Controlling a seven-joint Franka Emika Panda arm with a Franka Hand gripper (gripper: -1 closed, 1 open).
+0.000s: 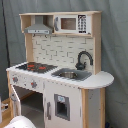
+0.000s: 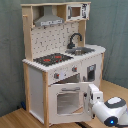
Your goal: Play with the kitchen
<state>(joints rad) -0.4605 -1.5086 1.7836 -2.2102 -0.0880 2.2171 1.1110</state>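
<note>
One toy kitchen (image 2: pixel 62 60) fills both exterior views, standing upright against a grey curtain on a light wooden floor (image 2: pixel 20 119). In the second exterior view its windowed oven door (image 2: pixel 66 99) hangs partly open, tilted out from the cabinet, and the white arm's gripper (image 2: pixel 89 97) sits clear of the door's free edge, on the second exterior view's right. The gripper is neither clenched on that edge nor resting against it. In the first exterior view only a white rounded part of the arm (image 1: pixel 20 122) shows at the bottom, and the gripper's fingertips at the left edge, with the oven cavity dark and open behind it.

The step in hand looks like backing away from the open oven door. To swing the door well, the gripper should follow the arc the door makes about its hinge, not push straight in, or the light cabinet may slide or rock. Contact should stay near the free edge, where least force is needed. Motion should be slow near the end of travel, so the door neither slams nor strains its hinges. The knobs (image 2: pixel 56 76) just above the door should be kept clear of the wrist.
</note>
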